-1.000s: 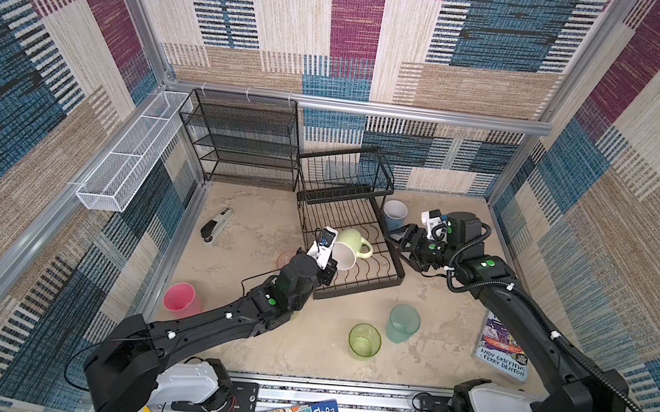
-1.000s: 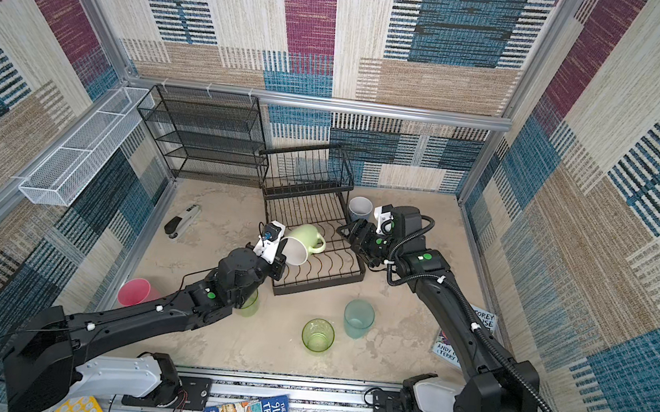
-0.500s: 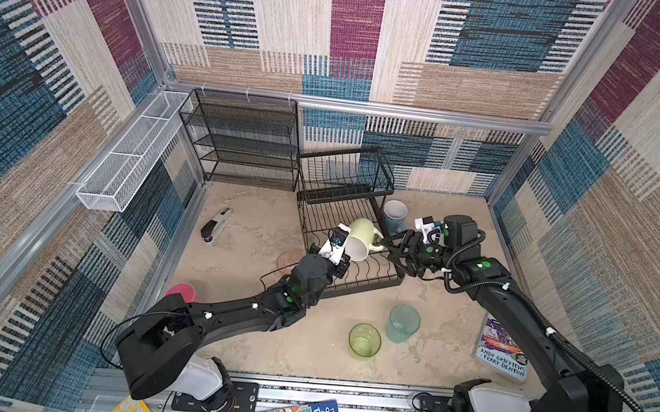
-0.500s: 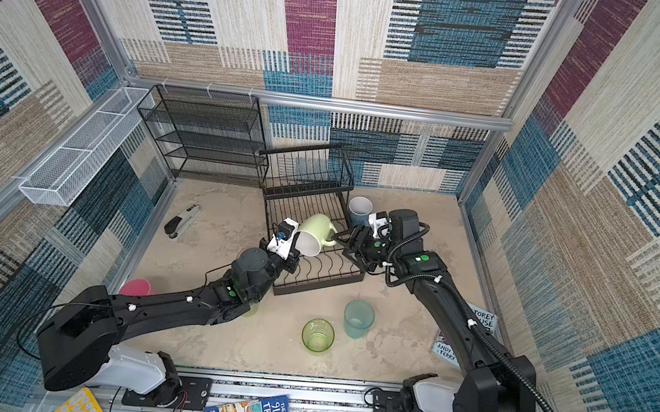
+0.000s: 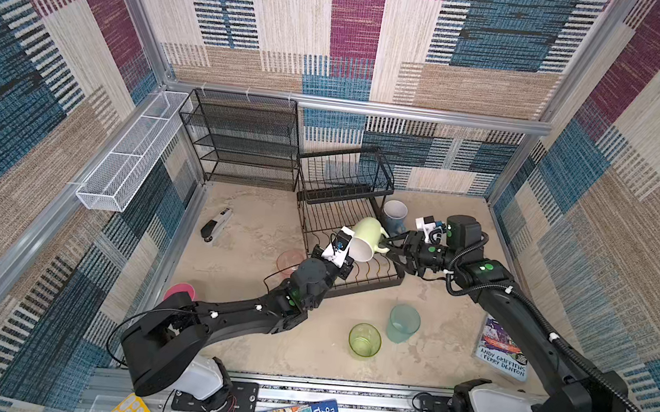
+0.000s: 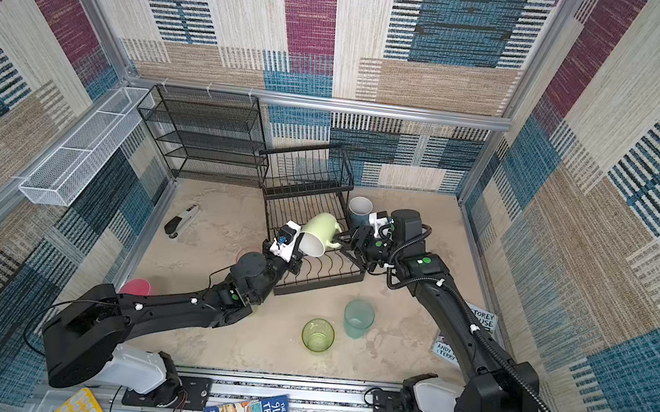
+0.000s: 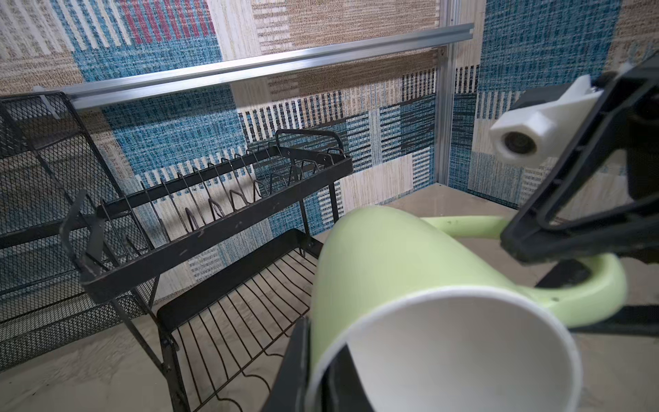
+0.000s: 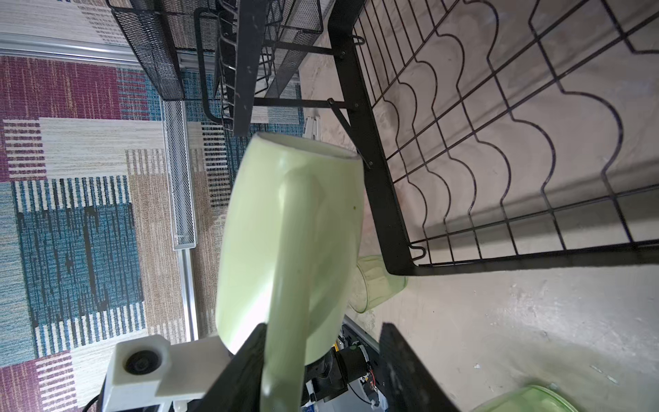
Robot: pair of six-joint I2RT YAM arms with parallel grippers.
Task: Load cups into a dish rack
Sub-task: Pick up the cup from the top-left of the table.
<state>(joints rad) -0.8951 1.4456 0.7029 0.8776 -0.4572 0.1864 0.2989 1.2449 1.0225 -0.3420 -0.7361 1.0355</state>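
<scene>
Pale green mug [image 5: 364, 240] hangs tilted over the lower tray of the dish rack [image 5: 365, 287], mouth toward 7 o'clock and handle toward 3 o'clock in both top views. The left tool [image 5: 349, 257] is clenched on its rim, one finger inside and one outside. The right tool [image 5: 391, 250], at the mug's 3 o'clock, straddles the handle with jaws partly spread: one finger touches it, and a gap shows beside the other. A green tumbler [image 8: 378, 285] is half hidden behind the rack's corner, and the left arm cuts off an opaque pink cup [image 5: 181, 291]. The mug is smooth, glazed and white inside; the rack is black wire with wavy slots over the sandy, mottled table [image 5: 450, 353].
</scene>
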